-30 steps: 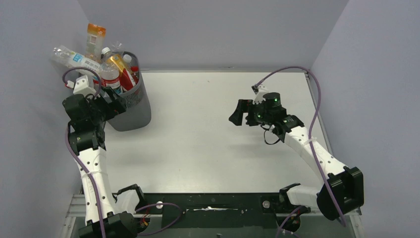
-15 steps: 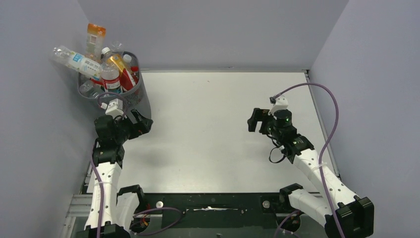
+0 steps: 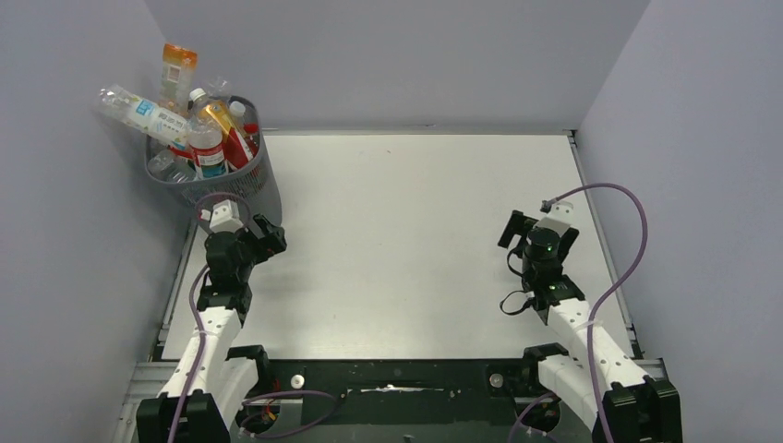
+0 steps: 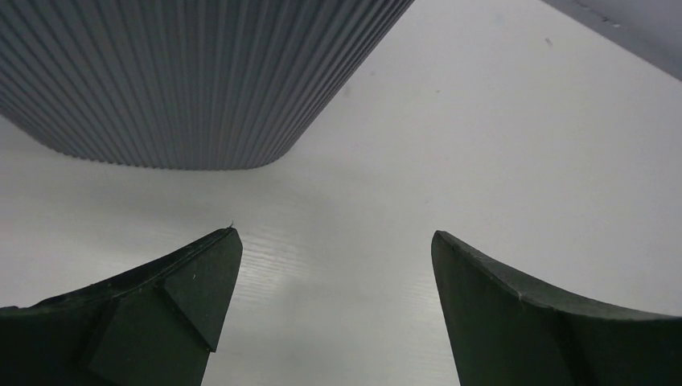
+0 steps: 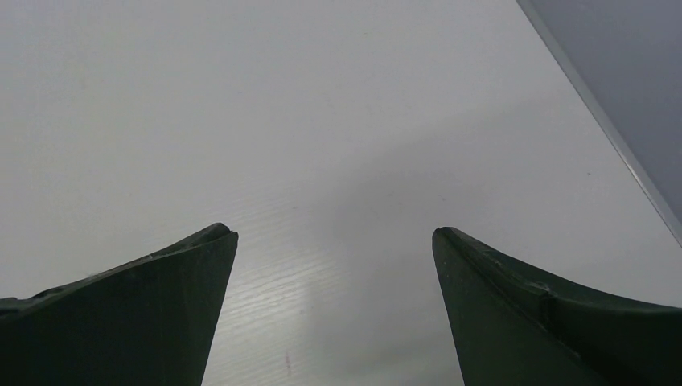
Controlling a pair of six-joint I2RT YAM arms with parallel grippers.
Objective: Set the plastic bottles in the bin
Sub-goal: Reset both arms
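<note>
Left arm (image 3: 208, 332): bent low at the near left of the table (image 3: 397, 231); left gripper (image 3: 266, 237) just beside the bin's base, jaws spread wide, holding nothing.
Right arm (image 3: 582, 328): folded close to its base at the near right; right gripper (image 3: 512, 228) over bare tabletop, jaws wide apart, empty.
Bottles (image 3: 198, 129): heaped in the bin (image 3: 263, 198), several jutting past its rim.
Bin: far-left corner.

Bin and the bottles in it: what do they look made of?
Bin: dark grey, matte, probably ribbed moulded plastic; the left wrist view shows fine vertical ribs, though metal can't be ruled out. Bottles: thin clear plastic, glossy; see-through bodies with printed labels and coloured caps.
</note>
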